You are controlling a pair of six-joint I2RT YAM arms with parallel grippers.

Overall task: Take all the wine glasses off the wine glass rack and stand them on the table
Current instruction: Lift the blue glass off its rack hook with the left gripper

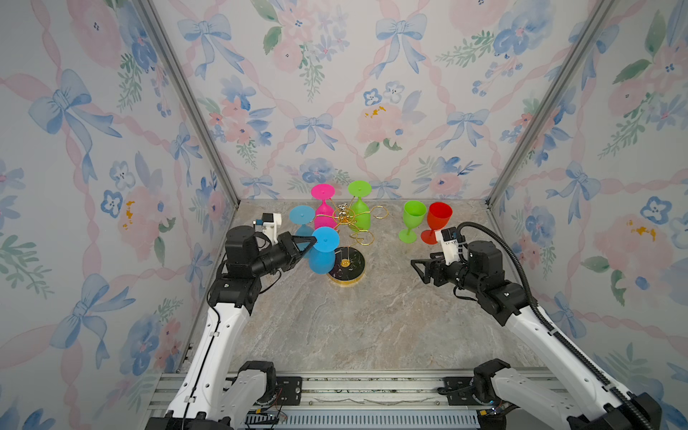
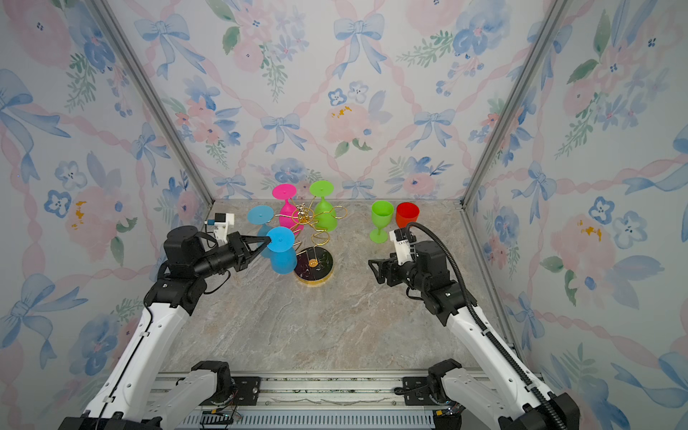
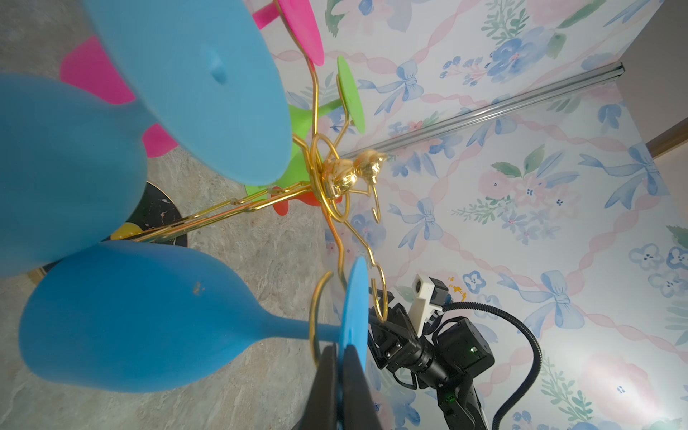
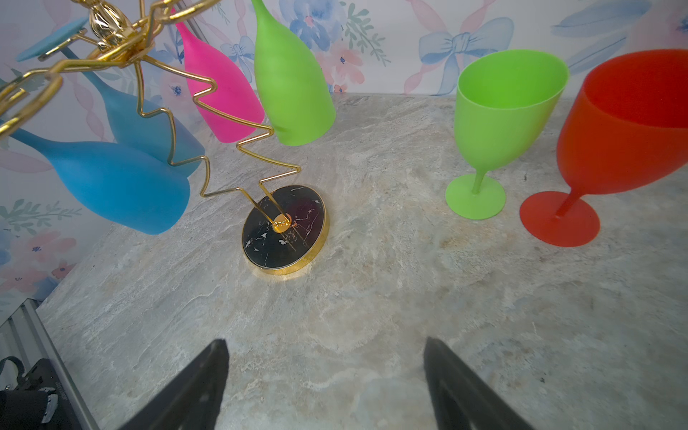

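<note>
The wine glass rack [image 1: 343,216] [image 2: 302,215] is a gold wire stand on a round black base [image 4: 284,227], at the back middle of the table. A blue wine glass [image 1: 321,260] [image 2: 283,260] [image 3: 130,316] hangs upside down from the rack's near-left ring arm. My left gripper [image 1: 314,241] [image 2: 268,240] [image 3: 338,348] is shut on the rim of that glass's round foot [image 3: 355,298], beside the gold ring. My right gripper [image 1: 419,271] [image 2: 374,271] [image 4: 324,342] stands open over bare table to the right of the rack, holding nothing.
Three more glasses hang on the rack: a second blue one [image 1: 302,216], a pink one [image 1: 323,208] and a green one [image 1: 360,208]. A green glass [image 1: 413,219] and a red glass [image 1: 437,221] stand upright at the back right. Floral walls enclose three sides.
</note>
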